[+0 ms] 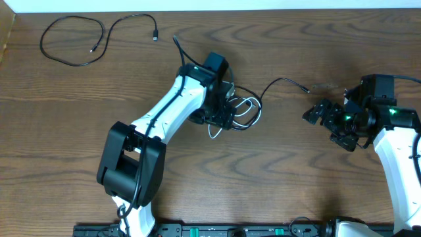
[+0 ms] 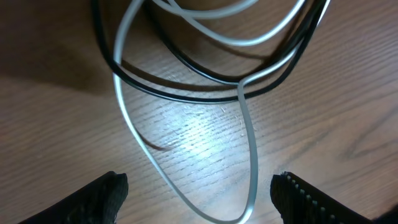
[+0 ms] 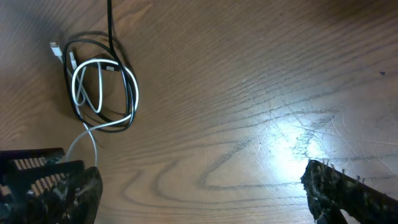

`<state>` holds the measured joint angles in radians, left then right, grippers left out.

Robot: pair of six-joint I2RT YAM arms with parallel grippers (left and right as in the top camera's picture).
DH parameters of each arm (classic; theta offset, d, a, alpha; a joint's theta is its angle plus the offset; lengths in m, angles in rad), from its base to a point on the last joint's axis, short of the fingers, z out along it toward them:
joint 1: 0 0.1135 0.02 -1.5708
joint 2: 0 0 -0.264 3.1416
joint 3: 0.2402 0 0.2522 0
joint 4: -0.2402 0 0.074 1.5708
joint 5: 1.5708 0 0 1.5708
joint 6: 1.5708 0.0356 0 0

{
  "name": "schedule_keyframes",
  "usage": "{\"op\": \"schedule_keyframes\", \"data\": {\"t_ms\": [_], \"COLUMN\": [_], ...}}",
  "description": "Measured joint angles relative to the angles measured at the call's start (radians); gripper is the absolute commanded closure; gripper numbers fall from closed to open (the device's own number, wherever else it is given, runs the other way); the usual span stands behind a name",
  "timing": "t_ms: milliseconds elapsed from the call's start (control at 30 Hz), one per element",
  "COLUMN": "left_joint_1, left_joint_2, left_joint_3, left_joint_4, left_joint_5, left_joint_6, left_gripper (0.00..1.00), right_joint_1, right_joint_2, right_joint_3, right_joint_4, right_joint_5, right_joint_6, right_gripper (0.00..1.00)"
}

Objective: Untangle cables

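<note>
The cables form a tangle (image 1: 250, 109) of one white and one black cable at the table's middle. A black strand runs from it to a plug (image 1: 306, 89) on the right. A separate black cable (image 1: 71, 41) lies in a loose loop at the far left. My left gripper (image 1: 228, 117) stands open over the tangle. In the left wrist view a white cable loop (image 2: 250, 186) lies between the fingers (image 2: 104, 198) and touches neither; black strands (image 2: 186, 93) cross beyond it. My right gripper (image 1: 329, 128) is open and empty, right of the tangle (image 3: 99, 81).
A thick black wire (image 1: 181, 49) runs along the left arm (image 1: 164, 112). The right arm's white link (image 1: 398, 155) stands at the right edge. The table's back edge (image 1: 197, 8) is near the separate cable.
</note>
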<state>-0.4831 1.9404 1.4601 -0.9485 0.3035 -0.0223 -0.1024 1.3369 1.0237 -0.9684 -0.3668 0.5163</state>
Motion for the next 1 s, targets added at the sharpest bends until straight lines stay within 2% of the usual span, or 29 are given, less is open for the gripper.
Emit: {"op": "schedule_keyframes", "data": {"t_ms": [100, 200, 233, 300, 500, 700, 867, 1000], "left_joint_1": [-0.012, -0.017, -0.018, -0.018, -0.018, -0.018, -0.018, -0.018], "left_joint_2": [0.000, 0.000, 0.000, 0.000, 0.000, -0.032, -0.208, -0.415], "left_joint_3": [-0.013, -0.013, -0.013, -0.013, -0.008, 0.039, 0.063, 0.086], "left_joint_4": [0.006, 0.010, 0.011, 0.016, 0.015, 0.010, 0.108, 0.233], "left_joint_5": [-0.003, -0.003, -0.003, -0.003, 0.019, 0.147, 0.318, 0.384], "left_joint_6": [0.000, -0.002, -0.003, -0.007, -0.038, -0.058, -0.087, -0.159], "left_gripper": [0.40, 0.44, 0.63, 0.92, 0.93, 0.93, 0.93, 0.92], "right_joint_1": [0.000, 0.000, 0.000, 0.000, 0.000, 0.000, 0.000, 0.000], "right_joint_2": [0.000, 0.000, 0.000, 0.000, 0.000, 0.000, 0.000, 0.000], "right_joint_3": [0.000, 0.000, 0.000, 0.000, 0.000, 0.000, 0.000, 0.000], "right_joint_4": [0.000, 0.000, 0.000, 0.000, -0.004, -0.034, -0.042, -0.047], "right_joint_5": [0.000, 0.000, 0.000, 0.000, 0.000, 0.000, 0.000, -0.005], "right_joint_6": [0.000, 0.000, 0.000, 0.000, 0.000, -0.019, -0.084, -0.105], "right_gripper": [0.01, 0.01, 0.01, 0.01, 0.01, 0.01, 0.01, 0.01]}}
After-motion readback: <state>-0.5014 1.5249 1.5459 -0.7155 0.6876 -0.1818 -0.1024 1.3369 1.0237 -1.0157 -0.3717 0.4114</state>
